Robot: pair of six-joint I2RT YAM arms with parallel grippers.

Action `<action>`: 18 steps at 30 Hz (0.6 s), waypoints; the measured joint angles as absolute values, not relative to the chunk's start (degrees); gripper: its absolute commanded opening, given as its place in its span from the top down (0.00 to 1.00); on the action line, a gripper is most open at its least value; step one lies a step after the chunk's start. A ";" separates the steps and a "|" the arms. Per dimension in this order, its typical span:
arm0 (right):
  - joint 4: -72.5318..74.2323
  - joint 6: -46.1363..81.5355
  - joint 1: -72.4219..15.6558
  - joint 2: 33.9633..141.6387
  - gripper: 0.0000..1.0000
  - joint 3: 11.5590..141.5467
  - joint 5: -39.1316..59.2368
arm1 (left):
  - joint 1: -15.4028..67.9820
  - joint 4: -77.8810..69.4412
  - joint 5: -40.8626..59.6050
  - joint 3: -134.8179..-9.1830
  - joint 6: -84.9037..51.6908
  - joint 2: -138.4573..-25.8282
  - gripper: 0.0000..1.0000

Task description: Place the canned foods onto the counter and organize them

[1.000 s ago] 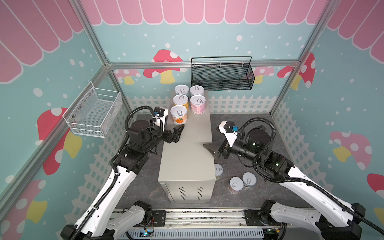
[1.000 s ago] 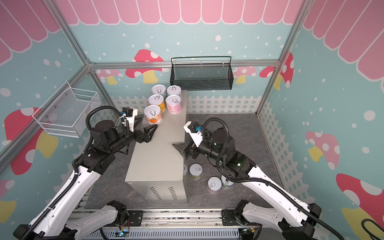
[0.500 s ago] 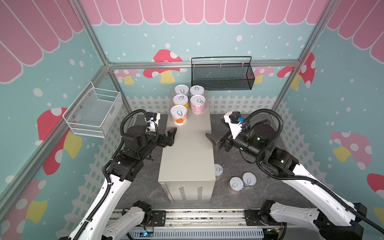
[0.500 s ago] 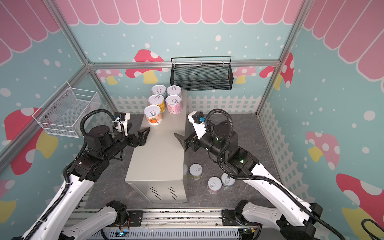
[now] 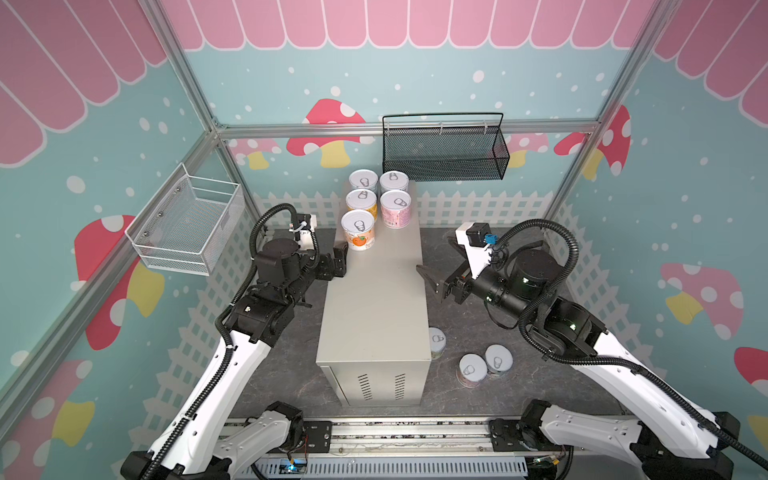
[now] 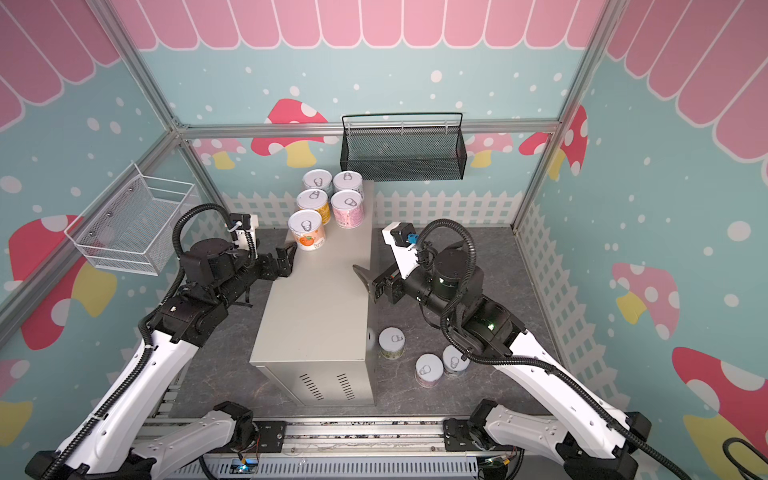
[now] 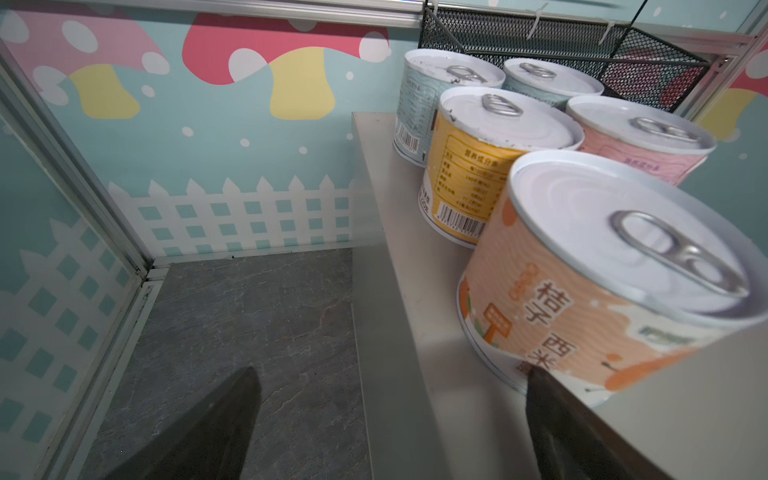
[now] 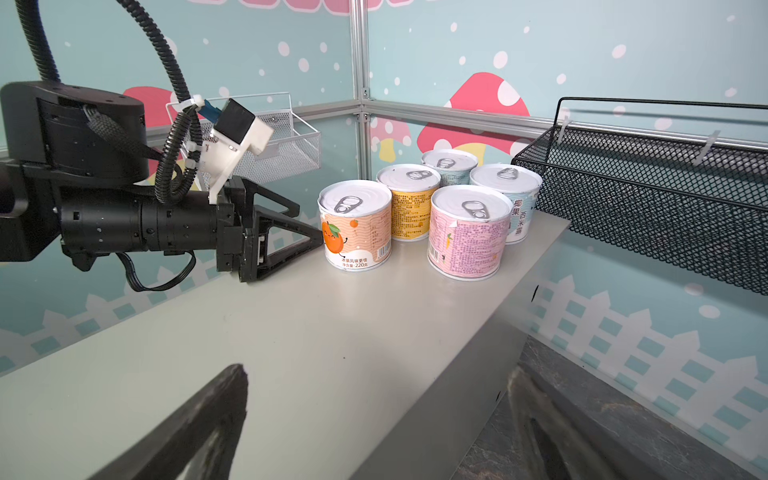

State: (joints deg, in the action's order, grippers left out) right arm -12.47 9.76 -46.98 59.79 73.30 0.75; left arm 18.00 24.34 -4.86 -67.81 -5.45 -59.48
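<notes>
The left gripper point(image 7: 392, 374) is spread wide and empty, straddling the counter's point(image 5: 374, 316) left edge. One finger is over the floor point(image 7: 249, 324) and the other is over the top, its tip right at the foot of the orange can point(image 5: 358, 235); whether they touch cannot be told.

The right gripper point(image 8: 376, 372) is also spread and empty. It straddles the counter's right edge about midway along.

Five cans stand at the counter's far end. The orange can is nearest the middle, with the yellow can point(image 5: 361, 201) behind it and the pink can point(image 5: 396, 208) beside the yellow. Two blue cans point(image 5: 363, 180) stand farthest back.

Three floor cans point(image 5: 472, 370) stand upright right of the counter's vented end: one against its side, two touching each other farther out.
</notes>
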 measured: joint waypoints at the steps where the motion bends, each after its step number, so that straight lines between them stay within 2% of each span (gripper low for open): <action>1: -12.47 9.76 -46.98 59.79 0.01 73.12 0.73 | 17.96 24.34 -5.08 -67.92 -5.50 -59.68 0.01; 18: -12.64 10.59 -46.98 58.96 0.01 70.87 0.40 | 16.45 22.63 -5.30 -68.79 -6.50 -62.22 0.01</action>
